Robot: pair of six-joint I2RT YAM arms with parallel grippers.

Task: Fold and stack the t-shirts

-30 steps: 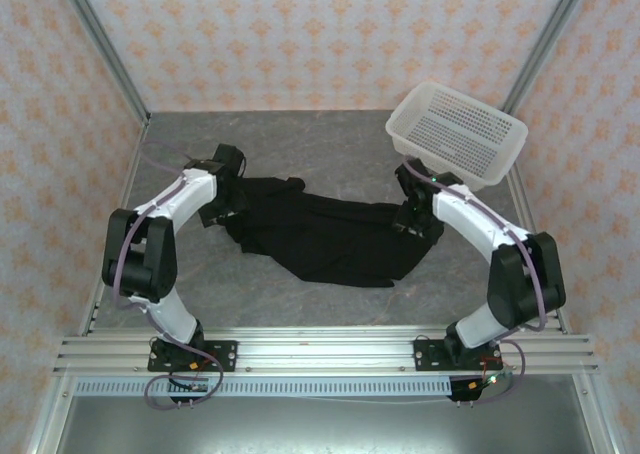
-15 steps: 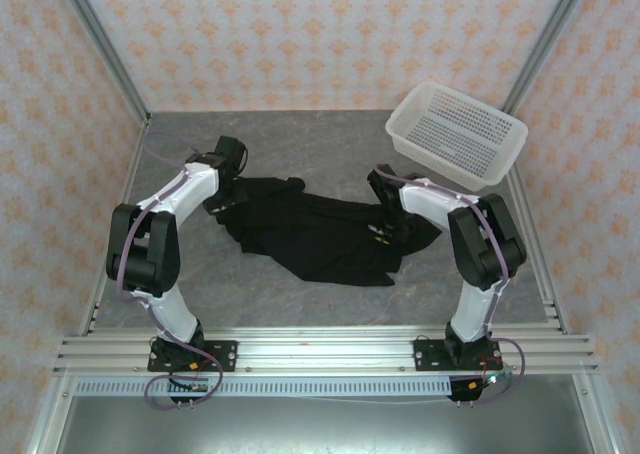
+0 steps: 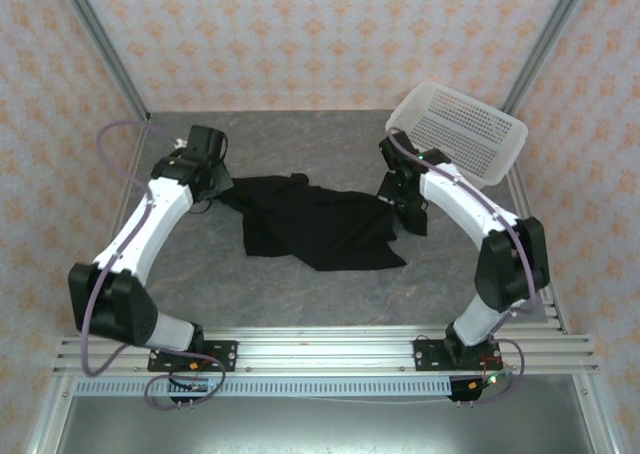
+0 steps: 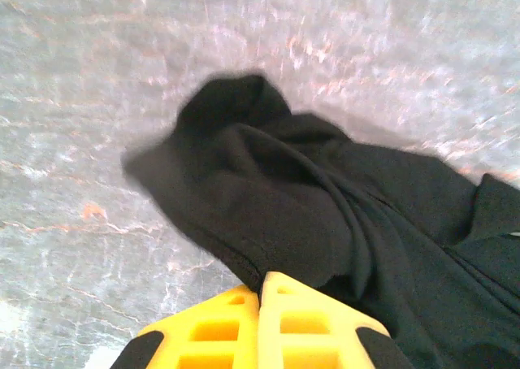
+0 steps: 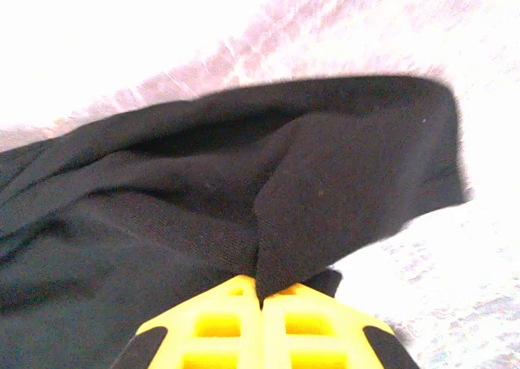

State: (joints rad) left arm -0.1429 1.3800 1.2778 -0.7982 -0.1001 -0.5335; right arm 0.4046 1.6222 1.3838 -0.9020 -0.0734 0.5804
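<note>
T-shirt (image 3: 315, 224) clamped at both ends.
Left gripper (image 4: 260, 281) pinches the end farthest from the basket (image 3: 455, 129); right gripper (image 5: 260, 292) pinches the nearest.

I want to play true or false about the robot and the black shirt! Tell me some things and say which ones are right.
1. The left pincer is shut on the black t-shirt. True.
2. The right pincer is wide open and holds nothing. False: it is shut on a fold of the t-shirt.
3. The white basket is at the far right corner of the table. True.
4. The t-shirt lies inside the basket. False: it lies on the table, outside the basket.
5. A big rose picture shows on the t-shirt. False: the cloth that shows is plain black.
</note>
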